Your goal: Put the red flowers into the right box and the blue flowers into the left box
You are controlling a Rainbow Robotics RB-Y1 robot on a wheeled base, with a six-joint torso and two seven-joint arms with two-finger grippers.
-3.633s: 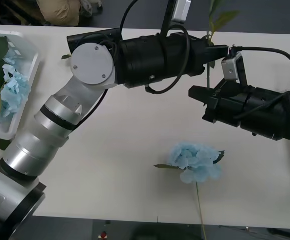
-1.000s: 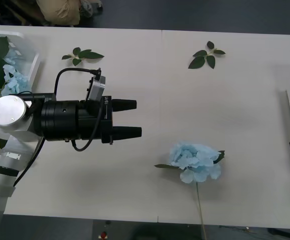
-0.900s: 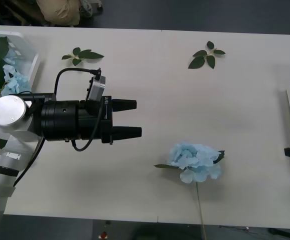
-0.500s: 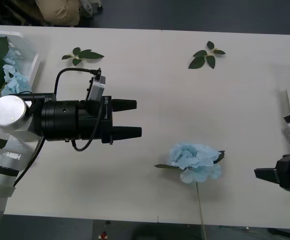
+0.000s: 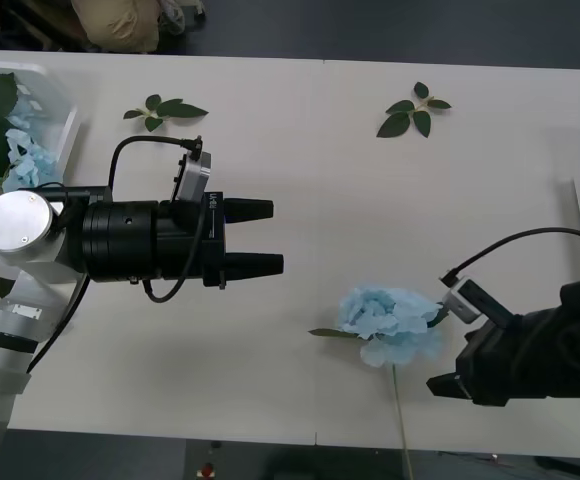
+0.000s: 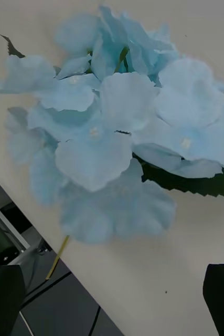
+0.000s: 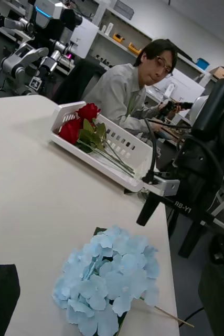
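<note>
Now the right gripper (fingers spread, empty) sits just beside a blue flower; the left gripper hovers parted.

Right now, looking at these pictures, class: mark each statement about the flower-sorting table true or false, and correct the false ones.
1. A blue flower lies loose on the table. True.
2. The right tool is clamped on that flower's stem. False: it is open beside the flower, holding nothing.
3. Red flowers lie in the right box. True.
4. The left tool holds a leaf sprig. False: it is open and empty above the table.
5. Two leaf sprigs lie on the table's far side. True.
</note>
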